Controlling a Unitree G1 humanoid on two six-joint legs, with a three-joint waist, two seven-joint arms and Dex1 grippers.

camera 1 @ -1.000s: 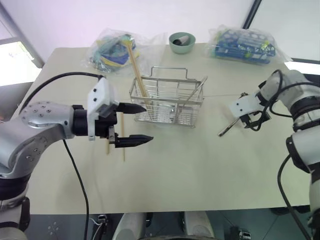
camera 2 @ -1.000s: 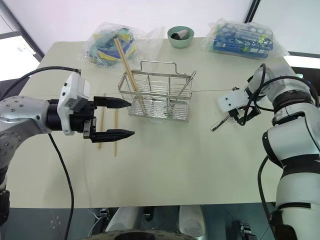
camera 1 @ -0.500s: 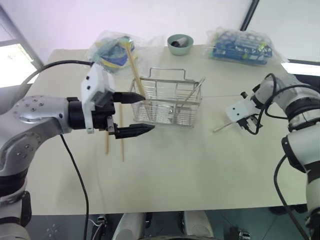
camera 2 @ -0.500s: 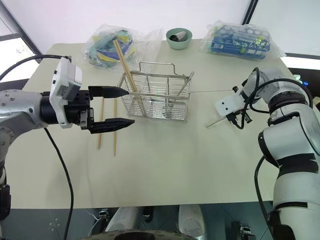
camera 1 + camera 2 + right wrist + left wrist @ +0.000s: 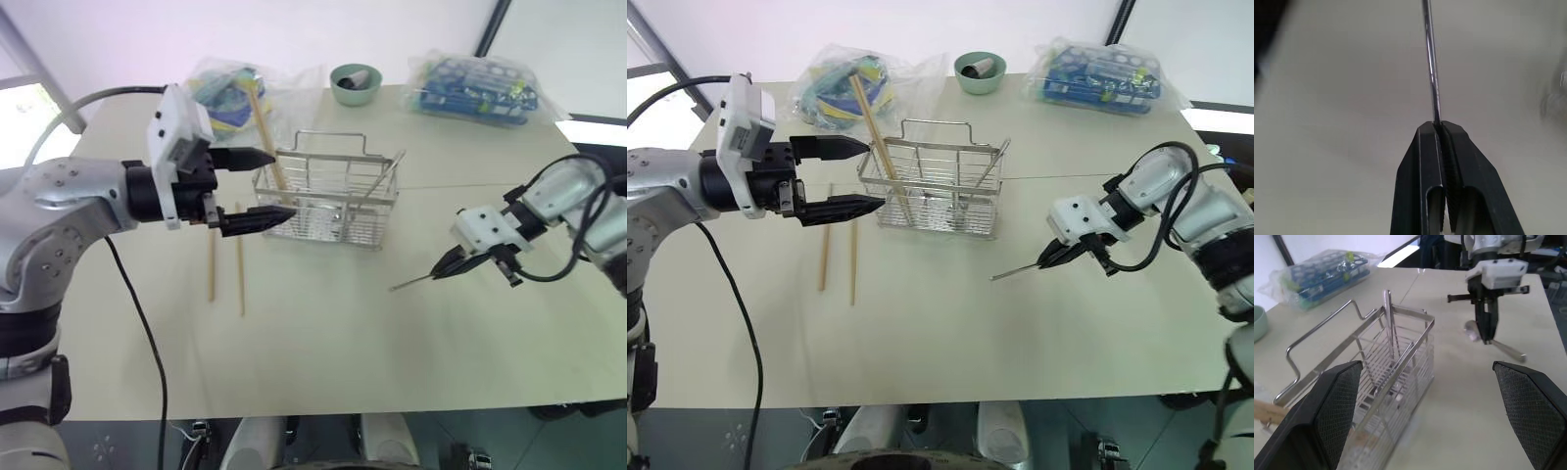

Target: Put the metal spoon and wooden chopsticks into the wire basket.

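Metal spoon (image 5: 1017,271): pinched partway along its handle by the right claw (image 5: 1050,257), long axis pointing from that claw toward the table's left edge. Wire basket (image 5: 939,191): mid-table, toward the far edge, nearer the spread, empty left claw (image 5: 862,176). Wooden chopsticks (image 5: 839,250): flat on the table, left of the basket.

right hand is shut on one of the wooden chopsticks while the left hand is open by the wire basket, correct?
Not quite. The right hand is shut on the metal spoon, gripping its thin shiny handle, not a chopstick; the right wrist view shows this most clearly. Two wooden chopsticks lie on the table and more stand in the wire basket. The rest holds: the left hand is open beside the basket.
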